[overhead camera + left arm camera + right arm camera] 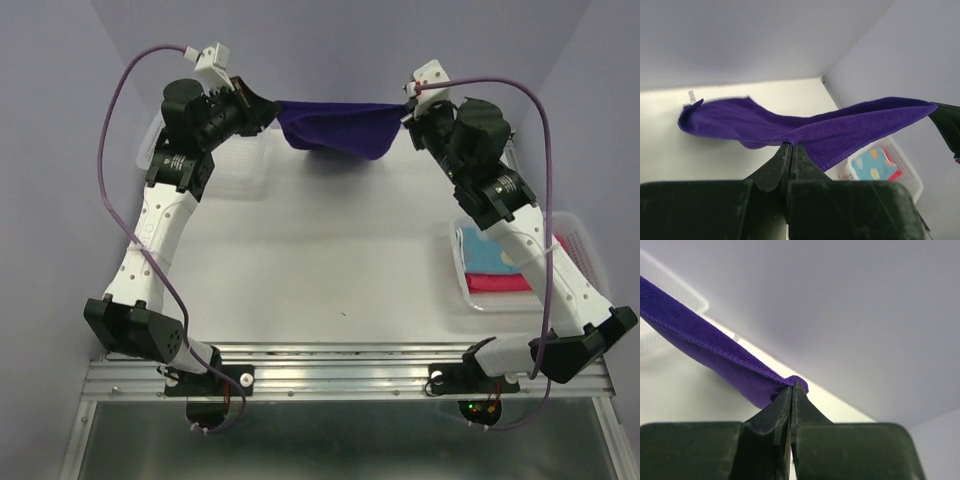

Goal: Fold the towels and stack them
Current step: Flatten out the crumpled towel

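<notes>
A dark navy-purple towel [338, 128] hangs stretched in the air over the far end of the table, sagging in the middle. My left gripper [270, 106] is shut on its left corner and my right gripper [408, 110] is shut on its right corner. In the left wrist view the purple towel [840, 130] runs from my left gripper [791, 145] off to the right arm. In the right wrist view the towel's hemmed edge [715, 352] ends pinched in my right gripper [793, 385]. A light blue patterned towel [482, 252] and a bright pink towel [498, 282] lie in a basket.
A white mesh basket [462, 292] stands at the right edge of the table, partly under my right arm. Another white basket [235, 165] sits at the back left behind my left arm. Purple walls close in the back and sides.
</notes>
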Robot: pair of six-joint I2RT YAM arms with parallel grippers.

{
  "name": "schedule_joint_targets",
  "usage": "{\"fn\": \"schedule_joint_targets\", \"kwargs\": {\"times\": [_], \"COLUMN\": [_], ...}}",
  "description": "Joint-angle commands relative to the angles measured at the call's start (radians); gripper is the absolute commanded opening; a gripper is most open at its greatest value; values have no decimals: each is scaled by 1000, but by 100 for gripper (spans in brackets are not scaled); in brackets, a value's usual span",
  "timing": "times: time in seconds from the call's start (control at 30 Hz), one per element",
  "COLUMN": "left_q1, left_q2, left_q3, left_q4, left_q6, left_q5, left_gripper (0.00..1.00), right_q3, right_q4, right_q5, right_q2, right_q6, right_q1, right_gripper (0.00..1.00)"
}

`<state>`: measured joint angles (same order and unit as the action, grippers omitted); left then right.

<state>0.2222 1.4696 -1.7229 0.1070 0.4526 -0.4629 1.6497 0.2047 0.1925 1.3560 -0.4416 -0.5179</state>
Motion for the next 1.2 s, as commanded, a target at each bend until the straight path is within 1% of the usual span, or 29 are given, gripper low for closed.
{"fn": "schedule_joint_targets", "kwargs": {"times": [0.0,0.07,0.13,0.17,0.2,0.27,0.3,0.33,0.4,0.47,0.57,0.63,0.77,0.8,0.87,0.9,0.93,0.97,1.0,1.03,1.07,1.1,1.17], "left_q1": [6,25,60,92,92,152,152,176,192,197,198,198,198,198,198,198,198,198,198,198,198,194,186], "left_q2": [-116,-198,-267,-310,-310,-402,-402,-446,-489,-538,-580,-594,-585,-572,-560,-551,-531,-517,-503,-467,-447,-402,-353], "left_q3": [120,134,131,128,126,126,126,126,117,100,88,98,131,149,173,186,210,224,239,265,276,301,324], "left_q4": [-78,-84,-89,-89,-87,-87,-87,-87,-89,-89,-89,-90,-92,-90,-92,-92,-92,-90,-92,-90,-92,-92,-101], "left_q6": [37,49,70,78,89,119,133,144,176,204,235,242,229,222,201,193,169,161,152,138,126,109,81], "left_q5": [9,32,-5,-20,-25,-48,-48,-52,-71,-109,-131,-112,-89,-74,-39,-20,22,45,71,122,144,202,246], "left_gripper": [0,0,0,0,0,0,0,0,0,0,0,0,0,0,0,0,0,0,0,0,0,0,0], "right_q3": [-38,60,154,235,283,385,406,416,423,424,403,384,323,309,256,231,188,164,144,125,102,63,13], "right_q4": [84,169,247,312,343,412,423,427,414,397,366,357,329,320,300,286,270,262,256,251,233,220,188], "right_q5": [-57,-114,-244,-339,-340,-535,-536,-617,-694,-725,-781,-809,-763,-711,-662,-597,-566,-536,-471,-440,-409,-336,-269], "right_q2": [-66,-98,-113,-124,-130,-153,-164,-182,-236,-267,-320,-339,-350,-348,-337,-334,-318,-310,-299,-284,-272,-238,-172], "right_q6": [44,101,160,193,193,251,251,267,297,311,334,346,343,340,320,307,294,285,271,259,250,227,198], "right_q1": [1,2,1,2,2,2,2,2,2,2,2,4,4,2,4,4,4,4,2,4,4,2,2], "right_gripper": [1,1,1,1,1,1,1,1,1,1,1,1,1,1,1,1,1,1,1,1,1,1,1]}}
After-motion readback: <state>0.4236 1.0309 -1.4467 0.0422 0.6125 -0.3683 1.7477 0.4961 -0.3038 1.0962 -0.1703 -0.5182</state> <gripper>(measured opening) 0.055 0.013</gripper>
